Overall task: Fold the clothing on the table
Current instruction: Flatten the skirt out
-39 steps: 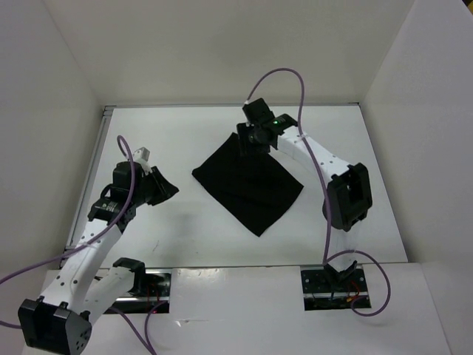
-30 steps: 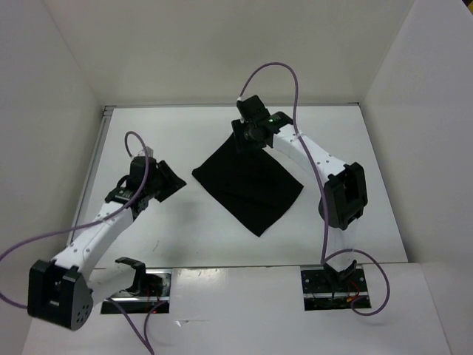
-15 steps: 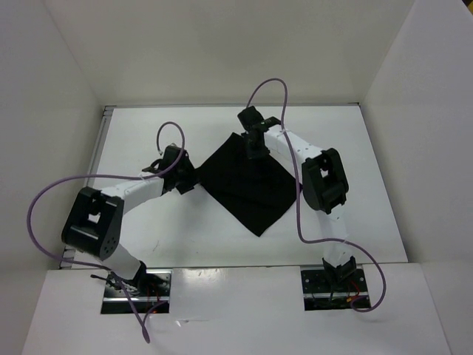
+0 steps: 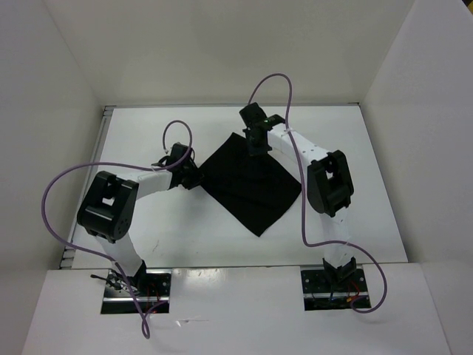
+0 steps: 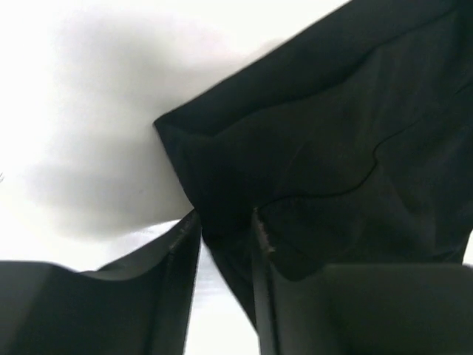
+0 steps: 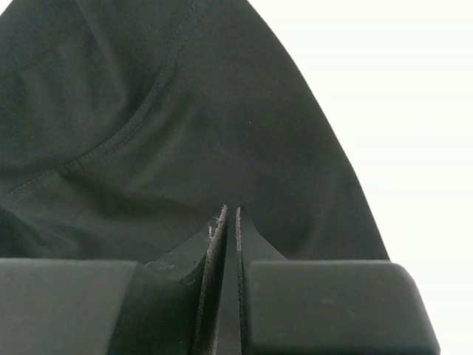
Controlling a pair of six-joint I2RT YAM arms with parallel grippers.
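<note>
The clothing (image 4: 251, 188) is a black, matte piece lying as a diamond in the middle of the white table (image 4: 362, 148). My left gripper (image 4: 196, 180) is low at its left corner. In the left wrist view the clothing's (image 5: 318, 133) corner runs between the two fingers of that gripper (image 5: 224, 222), which stand apart with white table showing in the gap. My right gripper (image 4: 257, 148) is at the far corner. In the right wrist view its jaws (image 6: 230, 211) are nearly together above the clothing (image 6: 185, 133).
White wall panels enclose the table on the left, back and right. A thin metal edge strip (image 4: 90, 177) runs along the left side. Purple cables (image 4: 273, 78) loop above both arms. The arm bases (image 4: 332, 285) sit at the near edge.
My left arm has swung right from open table to the clothing's left corner. My right gripper has gone from open to shut at the far corner.
</note>
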